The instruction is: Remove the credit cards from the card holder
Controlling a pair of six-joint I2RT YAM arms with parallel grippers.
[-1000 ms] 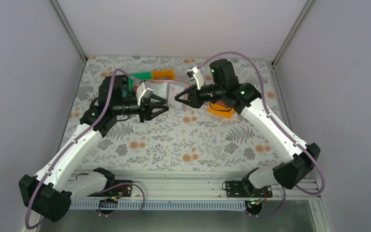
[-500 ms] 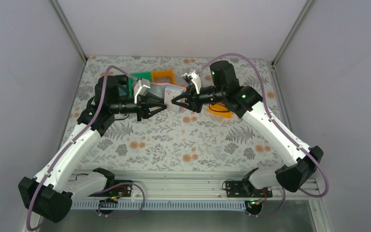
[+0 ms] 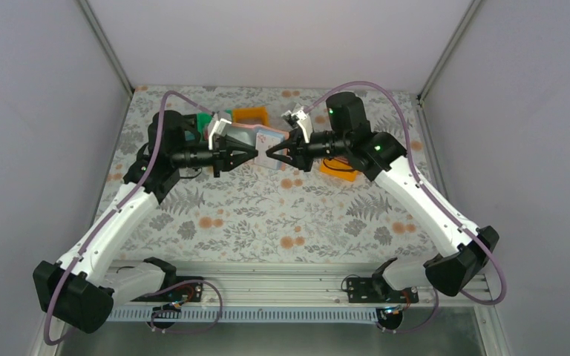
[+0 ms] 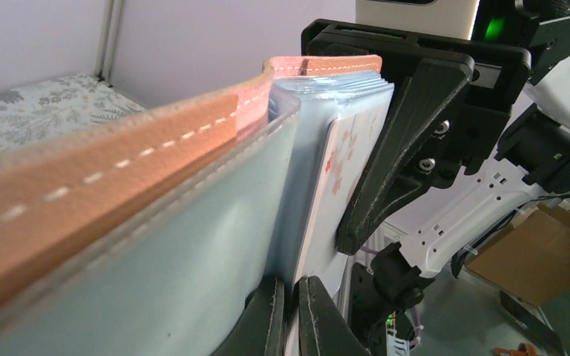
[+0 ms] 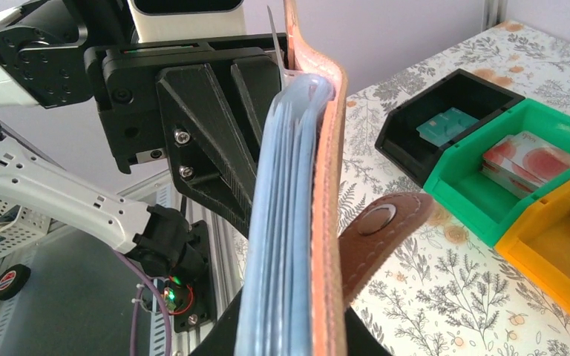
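The left pincer (image 4: 289, 315) is clenching on what looks like the whitish-pink card (image 4: 338, 185), so it is needing a straight pull away from the right pincer (image 3: 273, 153), which is grasping the card holder (image 5: 332, 185) aloft between them, above the flowered worktop (image 3: 267, 215) and inside pale walls (image 3: 37, 111).

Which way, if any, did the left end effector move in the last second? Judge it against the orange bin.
Yes. The left end effector moved away from the arm bases, nearer the orange bin, closing in on the card holder.
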